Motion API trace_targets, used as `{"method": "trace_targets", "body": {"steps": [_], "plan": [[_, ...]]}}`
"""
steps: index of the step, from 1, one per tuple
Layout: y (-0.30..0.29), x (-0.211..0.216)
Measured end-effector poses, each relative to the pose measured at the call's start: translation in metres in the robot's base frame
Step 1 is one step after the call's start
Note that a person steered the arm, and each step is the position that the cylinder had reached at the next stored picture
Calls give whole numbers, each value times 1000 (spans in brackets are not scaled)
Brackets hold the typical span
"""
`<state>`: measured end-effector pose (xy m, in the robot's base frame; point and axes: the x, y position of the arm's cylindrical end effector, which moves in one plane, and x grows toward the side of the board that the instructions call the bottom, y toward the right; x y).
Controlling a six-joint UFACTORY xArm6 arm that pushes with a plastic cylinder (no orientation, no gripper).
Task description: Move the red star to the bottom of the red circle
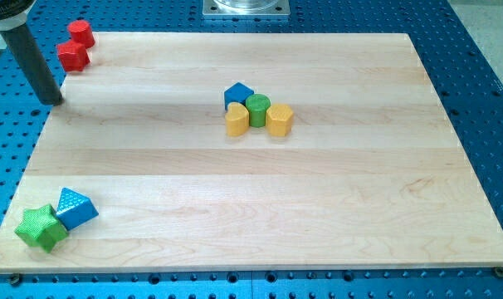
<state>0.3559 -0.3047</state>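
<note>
Star just right of tip

Mid-board cluster: blue block, green cylinder, two yellow blocks. Bottom left, touching: green star, blue triangle.

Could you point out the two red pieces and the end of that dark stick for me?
red circle (82,33), camera view, its top face.
red star (73,56), camera view, its top face.
my tip (54,101), camera view, the rod's very end, below the red star.
</note>
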Motion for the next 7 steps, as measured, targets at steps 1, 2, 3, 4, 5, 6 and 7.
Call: {"method": "trace_targets", "body": {"steps": [1, 2, 3, 4, 5, 6, 7], "plan": [[0, -35], [0, -49], [18, -53], [50, -62], [71, -47], [0, -20], [0, -20]]}}
